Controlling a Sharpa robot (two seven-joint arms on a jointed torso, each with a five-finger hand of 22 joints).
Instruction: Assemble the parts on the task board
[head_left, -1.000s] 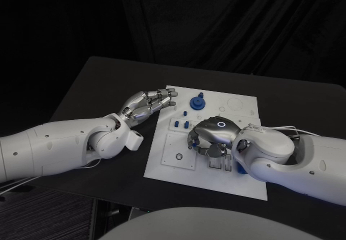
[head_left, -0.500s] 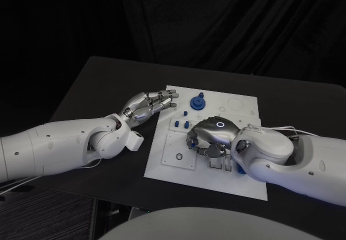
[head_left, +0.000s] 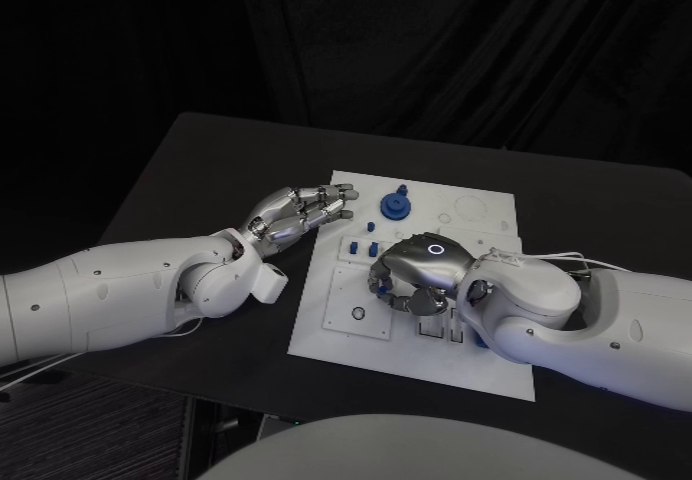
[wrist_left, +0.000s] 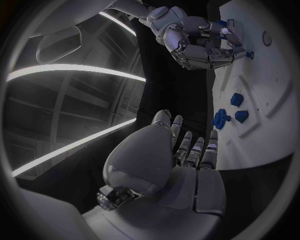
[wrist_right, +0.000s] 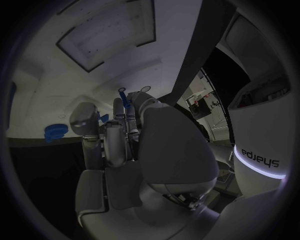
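Several blue parts are spread over the task board (head_left: 433, 355), the white plate in the middle of the black table (head_left: 188, 170). The large round blue part (head_left: 394, 206) stands near the board's far edge, and small blue pegs (head_left: 355, 246) stand in a cluster towards the board's left-middle. From here I would judge the work to be partway along: some pieces look seated, while the round part and a few loose-looking ones seen from the left wrist (wrist_left: 222, 118) appear to be waiting for their places.

The right hand (head_left: 415, 275) is down over the middle of the board, fingers curled under towards the surface. In the right wrist view a slim blue piece (wrist_right: 122, 92) shows just past the fingertips (wrist_right: 119, 107), but I cannot tell whether it is pinched or merely standing in the board. The left hand (head_left: 299, 210) hovers at the board's left edge near the far corner, fingers loosely bent and apart, holding nothing.

Compared with a second ago, little has changed. The right hand has crept slightly to the left and towards the pegs, its wrist rolling a touch. The left hand has stayed where it was, and the parts on the board lie as they did.
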